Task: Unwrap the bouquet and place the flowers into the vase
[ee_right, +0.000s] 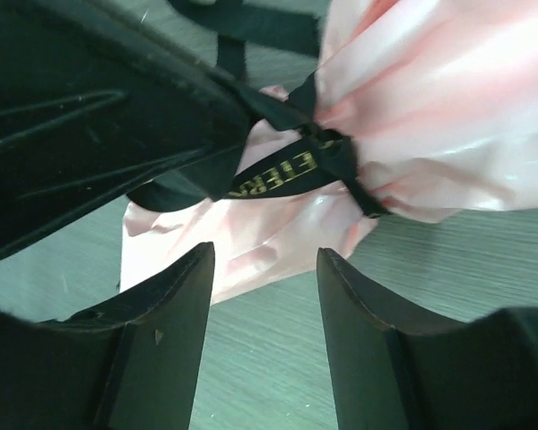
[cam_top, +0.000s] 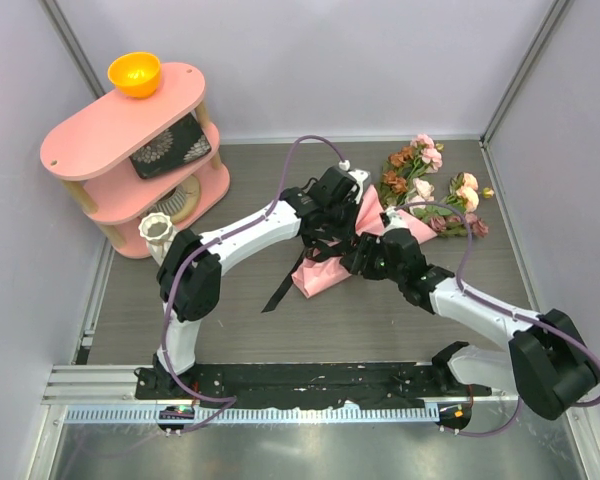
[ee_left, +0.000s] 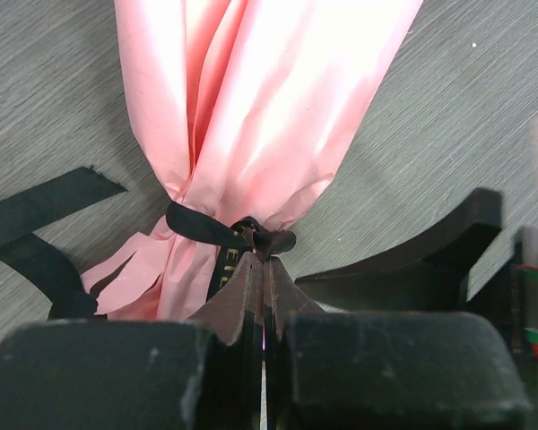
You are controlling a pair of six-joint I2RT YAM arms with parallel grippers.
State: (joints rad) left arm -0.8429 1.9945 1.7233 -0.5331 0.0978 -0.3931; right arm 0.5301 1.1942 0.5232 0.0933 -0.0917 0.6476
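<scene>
A white scalloped vase (cam_top: 158, 230) was set well left. The salmon-paper bouquet (cam_top: 320, 275) was laid diagonally, blooms far-right, its black ribbon (ee_left: 197, 224) pinched by the left hand (ee_left: 264, 269); right hand (ee_right: 264, 260) parted.

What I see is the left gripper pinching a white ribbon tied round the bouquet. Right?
Not quite: the ribbon is black, not white. The left wrist view shows the left gripper pinching it at the knot, where it is tied round the bouquet.
</scene>
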